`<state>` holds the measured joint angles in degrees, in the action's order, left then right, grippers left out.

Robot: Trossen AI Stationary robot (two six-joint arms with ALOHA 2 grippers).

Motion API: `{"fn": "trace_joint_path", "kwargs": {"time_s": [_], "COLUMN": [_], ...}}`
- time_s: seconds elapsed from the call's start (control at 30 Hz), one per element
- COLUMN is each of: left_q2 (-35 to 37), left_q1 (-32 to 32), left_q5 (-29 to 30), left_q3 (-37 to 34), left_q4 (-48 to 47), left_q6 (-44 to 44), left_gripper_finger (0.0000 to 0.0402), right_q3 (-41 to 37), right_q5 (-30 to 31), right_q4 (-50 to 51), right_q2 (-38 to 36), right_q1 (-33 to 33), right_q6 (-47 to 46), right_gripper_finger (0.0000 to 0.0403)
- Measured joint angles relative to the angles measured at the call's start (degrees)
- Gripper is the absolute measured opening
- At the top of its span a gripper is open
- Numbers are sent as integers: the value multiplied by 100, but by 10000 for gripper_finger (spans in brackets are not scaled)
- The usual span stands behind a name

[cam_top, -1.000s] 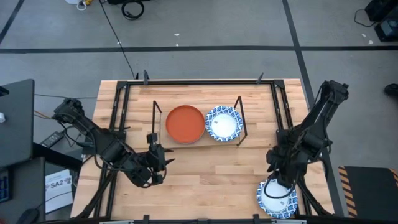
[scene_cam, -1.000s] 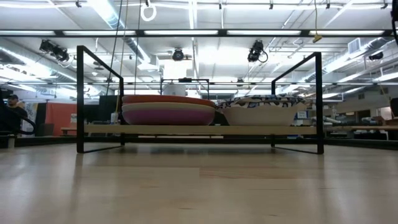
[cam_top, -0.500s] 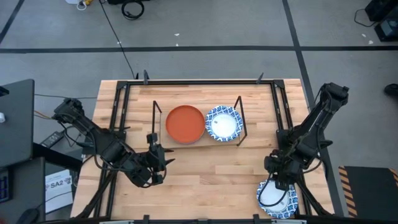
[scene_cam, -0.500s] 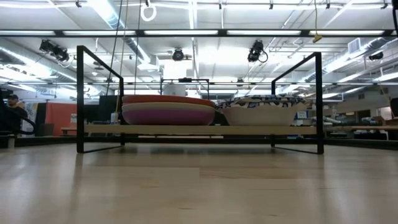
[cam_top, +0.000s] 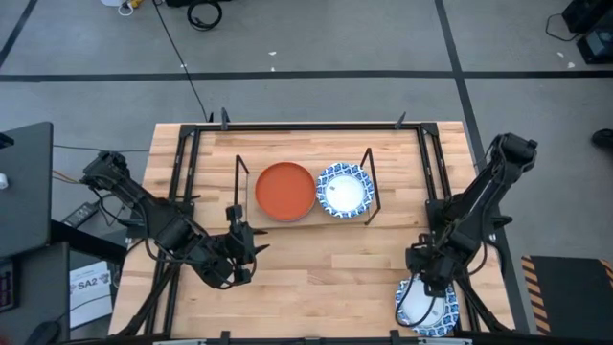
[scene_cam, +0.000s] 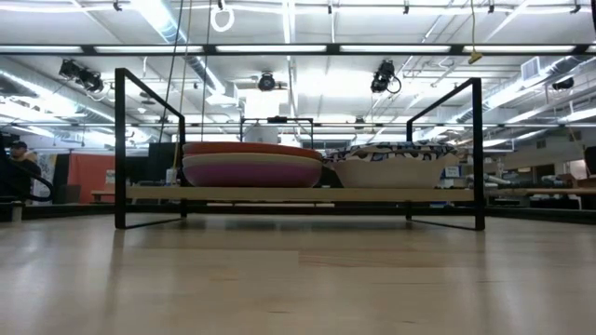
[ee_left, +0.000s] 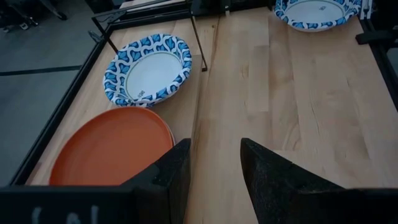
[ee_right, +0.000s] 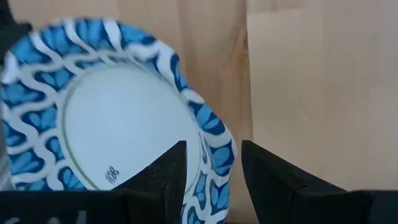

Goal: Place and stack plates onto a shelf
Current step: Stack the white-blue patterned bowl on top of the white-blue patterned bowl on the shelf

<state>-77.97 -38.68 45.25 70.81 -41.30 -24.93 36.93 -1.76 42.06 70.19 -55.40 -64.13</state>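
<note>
Right end effector (cam_top: 422, 285) is over the near right corner of my wooden worktop (cam_top: 316, 251), fingers (ee_right: 166, 174) parted astride the rim of the round blue-and-white patterned plate (ee_right: 112, 140), not clamped. Left end effector (cam_top: 241, 251) waits released near the black-rod shelf with its light wooden board (cam_top: 369, 182), which holds a round orange plate (cam_top: 284, 190) and another blue-and-white plate (cam_top: 344, 190) side by side.

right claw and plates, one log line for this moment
right claw: open over rim of blue-and-white plate at table edge | left claw: open, waiting | shelf: orange plate, patterned plate
</note>
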Motion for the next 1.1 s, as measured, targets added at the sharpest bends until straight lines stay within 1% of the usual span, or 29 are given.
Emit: {"fn": "trace_joint_path", "kwargs": {"time_s": [0.3, 0.4, 0.5, 0.6, 0.87, 0.93, 1.1], "left_q2": [0, 0, 0, 0, 0, 0, 0], "left_q1": [0, -2, -1, 0, -1, 0, 0], "left_q5": [0, 0, 0, 0, 1, 1, 2], "left_q3": [0, 0, 0, 0, 0, 0, 0], "left_q4": [0, -2, -2, -2, -2, -2, -4], "left_q6": [1, 7, 9, 9, 13, 14, 15], "left_gripper_finger": [146, 146, 146, 146, 146, 146, 146], "right_q3": [0, 0, 0, 0, 10, 11, 125], "right_q5": [-460, -584, -586, -586, -608, -615, -810], "right_q4": [0, -2, -4, -2, -30, -31, 12], "right_q2": [537, 646, 680, 680, 679, 678, 681], "right_q1": [0, 0, 2, 2, 5, 7, 147], "right_q6": [31, 110, 117, 130, 119, 71, -45], "right_gripper_finger": [158, 151, 134, 108, 15, 10, 19]}}
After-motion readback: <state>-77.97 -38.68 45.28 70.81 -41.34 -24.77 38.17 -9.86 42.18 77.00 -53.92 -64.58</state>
